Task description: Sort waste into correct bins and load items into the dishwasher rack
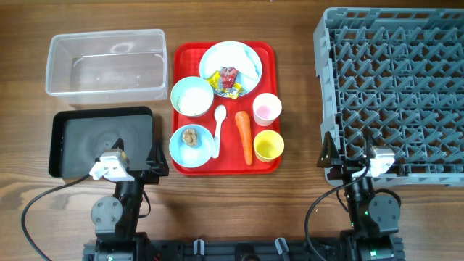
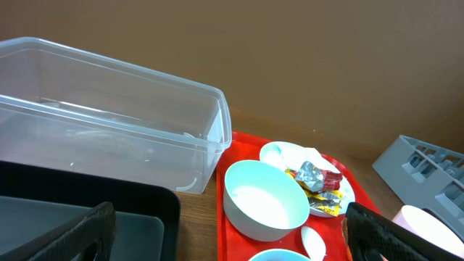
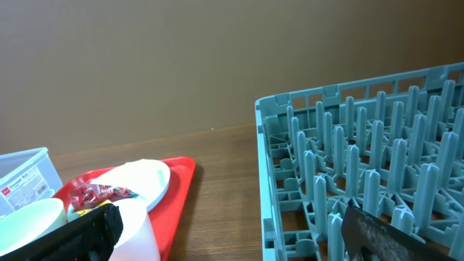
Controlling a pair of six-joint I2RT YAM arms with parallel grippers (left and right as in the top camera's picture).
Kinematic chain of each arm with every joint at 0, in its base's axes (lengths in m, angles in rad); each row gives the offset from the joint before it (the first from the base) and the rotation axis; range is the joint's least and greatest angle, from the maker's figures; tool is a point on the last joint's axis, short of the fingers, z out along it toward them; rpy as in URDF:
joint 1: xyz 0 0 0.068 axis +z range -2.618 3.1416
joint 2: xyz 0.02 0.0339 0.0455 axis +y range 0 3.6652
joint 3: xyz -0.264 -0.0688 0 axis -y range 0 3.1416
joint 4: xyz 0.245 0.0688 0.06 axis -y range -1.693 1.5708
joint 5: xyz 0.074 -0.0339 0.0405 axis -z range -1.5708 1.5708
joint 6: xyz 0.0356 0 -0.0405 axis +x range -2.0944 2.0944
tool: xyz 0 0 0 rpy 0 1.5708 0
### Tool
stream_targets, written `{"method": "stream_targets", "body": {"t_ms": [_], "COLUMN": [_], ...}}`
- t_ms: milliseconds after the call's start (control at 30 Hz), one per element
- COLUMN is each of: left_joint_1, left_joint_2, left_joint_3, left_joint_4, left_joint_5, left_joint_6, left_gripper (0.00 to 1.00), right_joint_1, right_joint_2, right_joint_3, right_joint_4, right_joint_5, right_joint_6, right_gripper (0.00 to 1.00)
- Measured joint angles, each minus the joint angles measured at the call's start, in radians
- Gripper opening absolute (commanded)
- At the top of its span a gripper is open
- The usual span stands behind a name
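Nearest the arms, left claw (image 1: 138,154): fingers spread wide, holding nothing, above the near right corner of the black tray (image 1: 76,141). Right claw (image 1: 346,151): fingers likewise spread wide, holding nothing, at the near left corner of the dishwasher rack (image 1: 395,87). Between them on the worktop (image 1: 297,196), red serving tray (image 1: 228,165), carrying all dishes and waste. Near row, left to right: light blue bowl (image 1: 181,148) containing a small brown food lump (image 1: 191,136); white spoon (image 1: 218,127), bowl end pointing away; orange carrot (image 1: 245,135), lying lengthwise; yellow cup (image 1: 268,145), upright. Middle row: second light blue bowl (image 1: 191,96) with white filling, grains too small to tell apart; pink cup (image 1: 266,109), upright, just beyond the yellow one. Far end: light blue plate (image 1: 243,54) bearing crumpled yellow and red-white wrappers (image 1: 228,81). Beyond the black tray, far left: clear tub (image 1: 106,35), upright, just left of the red tray. The rack, grey lattice with upright pegs, occupies the right side.
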Motion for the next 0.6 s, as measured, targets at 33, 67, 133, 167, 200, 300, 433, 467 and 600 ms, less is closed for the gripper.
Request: {"method": "stream_targets", "body": {"t_ms": [33,67,133,167,200,300,433,467,600], "left_joint_1": [0.000,0.000,0.000,0.000,0.000,0.000,0.000,0.000,0.000], "left_joint_2": [0.000,0.000,0.000,0.000,0.000,0.000,0.000,0.000,0.000], "left_joint_3": [0.000,0.000,0.000,0.000,0.000,0.000,0.000,0.000,0.000], "left_joint_4": [0.000,0.000,0.000,0.000,0.000,0.000,0.000,0.000,0.000], "left_joint_5": [0.000,0.000,0.000,0.000,0.000,0.000,0.000,0.000,0.000], "left_joint_6": [0.000,0.000,0.000,0.000,0.000,0.000,0.000,0.000,0.000], "left_gripper": [1.00,1.00,1.00,1.00,1.00,1.00,1.00,1.00,1.00], "right_joint_1": [0.000,0.000,0.000,0.000,0.000,0.000,0.000,0.000,0.000], "right_joint_2": [0.000,0.000,0.000,0.000,0.000,0.000,0.000,0.000,0.000], "right_joint_3": [0.000,0.000,0.000,0.000,0.000,0.000,0.000,0.000,0.000], "right_joint_4": [0.000,0.000,0.001,0.001,0.002,0.010,0.025,0.027,0.047], "right_joint_5": [-0.002,-0.003,-0.003,-0.003,-0.003,-0.003,-0.004,-0.003,-0.004], "right_joint_6": [0.000,0.000,0.000,0.000,0.000,0.000,0.000,0.000,0.000], "right_gripper": [1.00,1.00,1.00,1.00,1.00,1.00,1.00,1.00,1.00]}}
